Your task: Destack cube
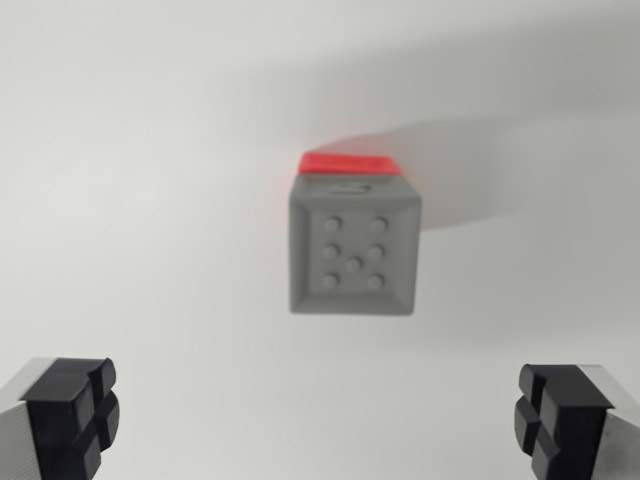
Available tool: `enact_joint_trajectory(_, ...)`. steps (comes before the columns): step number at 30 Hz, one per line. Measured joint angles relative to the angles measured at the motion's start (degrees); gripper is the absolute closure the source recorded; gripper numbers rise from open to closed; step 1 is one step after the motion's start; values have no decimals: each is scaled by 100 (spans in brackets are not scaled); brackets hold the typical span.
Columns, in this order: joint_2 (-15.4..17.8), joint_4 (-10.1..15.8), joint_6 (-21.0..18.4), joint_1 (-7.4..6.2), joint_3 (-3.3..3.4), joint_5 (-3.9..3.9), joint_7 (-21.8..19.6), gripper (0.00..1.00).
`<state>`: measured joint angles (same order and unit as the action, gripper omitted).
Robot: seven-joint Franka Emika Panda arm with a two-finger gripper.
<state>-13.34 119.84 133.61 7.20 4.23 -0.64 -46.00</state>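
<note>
The gripper (320,425) hangs wide open and empty, nearer than the grey studded plastic cube (353,248) stacked on a red cube (349,163).

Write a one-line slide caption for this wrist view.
Open end effector hovers above a grey dice cube stacked on a red cube.

We see a grey cube (354,252) with raised studs on its top face. It sits stacked on a red cube (348,165), which shows only at the far edge.
</note>
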Motion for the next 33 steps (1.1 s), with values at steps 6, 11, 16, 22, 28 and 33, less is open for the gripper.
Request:
enact_joint_trajectory(6, -241, 62, 244, 85, 7, -67, 57, 0)
enact_joint_trajectory(11, -422, 111, 460, 120, 6, -96, 86, 0)
enact_joint_trajectory(16, -658, 141, 718, 120, -5, -121, 102, 0)
enact_joint_trajectory(22, -923, 155, 994, 126, -15, -157, 123, 0)
enact_joint_trajectory(28, -1186, 155, 1259, 131, -26, -198, 146, 0)
enact_joint_trajectory(33, -1355, 145, 1412, 135, -35, -216, 160, 0)
